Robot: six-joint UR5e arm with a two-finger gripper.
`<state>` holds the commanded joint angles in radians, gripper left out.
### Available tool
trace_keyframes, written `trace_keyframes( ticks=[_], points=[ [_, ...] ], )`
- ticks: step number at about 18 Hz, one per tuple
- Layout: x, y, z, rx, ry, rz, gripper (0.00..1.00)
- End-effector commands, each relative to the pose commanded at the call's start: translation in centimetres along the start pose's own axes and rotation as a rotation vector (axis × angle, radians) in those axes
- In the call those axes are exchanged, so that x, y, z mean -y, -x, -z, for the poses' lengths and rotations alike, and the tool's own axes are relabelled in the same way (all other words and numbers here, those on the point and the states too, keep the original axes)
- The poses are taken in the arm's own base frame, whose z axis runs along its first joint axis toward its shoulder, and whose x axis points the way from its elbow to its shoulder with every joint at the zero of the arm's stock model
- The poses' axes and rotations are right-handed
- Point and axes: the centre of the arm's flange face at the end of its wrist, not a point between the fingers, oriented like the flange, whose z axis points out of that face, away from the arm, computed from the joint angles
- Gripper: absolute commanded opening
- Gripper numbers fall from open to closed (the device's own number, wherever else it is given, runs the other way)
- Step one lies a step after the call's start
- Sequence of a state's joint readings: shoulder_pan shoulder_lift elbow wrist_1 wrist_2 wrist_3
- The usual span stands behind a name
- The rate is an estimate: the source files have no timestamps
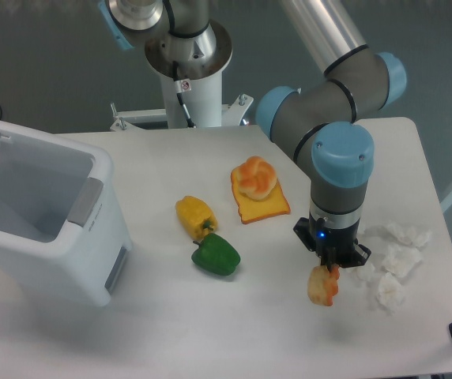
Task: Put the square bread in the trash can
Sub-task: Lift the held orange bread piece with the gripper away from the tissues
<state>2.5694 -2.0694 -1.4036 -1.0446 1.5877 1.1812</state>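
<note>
Orange square bread (261,207) lies under a bun (256,178) — we see our gripper (326,272) pinching a lumpy bread chunk (322,286) instead, far from the open trash can (92,237)

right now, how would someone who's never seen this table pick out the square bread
Start at the white trash can on the left and move right past the yellow pepper. The square bread lies flat near the table's middle, a thin orange slice with a darker crust. A round knotted bun sits on it, unlike the lumpy chunk in the gripper.

Jaws pinch bread chunk (321,286) — knotted bun (257,178) sits on square bread (262,204).
</note>
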Motion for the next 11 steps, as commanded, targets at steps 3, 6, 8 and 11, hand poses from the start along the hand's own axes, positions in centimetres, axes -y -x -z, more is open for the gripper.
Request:
trace_keyframes(
  ticks=[3,6,8,11],
  points=[
    [-0.1,0.0,0.3,0.0,-0.003,0.0,0.15],
    [0.1,-0.2,0.9,-0.009,0.003,-0.009,0.16],
    [0.3,-0.6,1.6,-0.006,-0.007,-0.012,0.15],
    [1.1,-1.6,4.4,0.01,-0.069,-0.021,0.16]
  ],
)
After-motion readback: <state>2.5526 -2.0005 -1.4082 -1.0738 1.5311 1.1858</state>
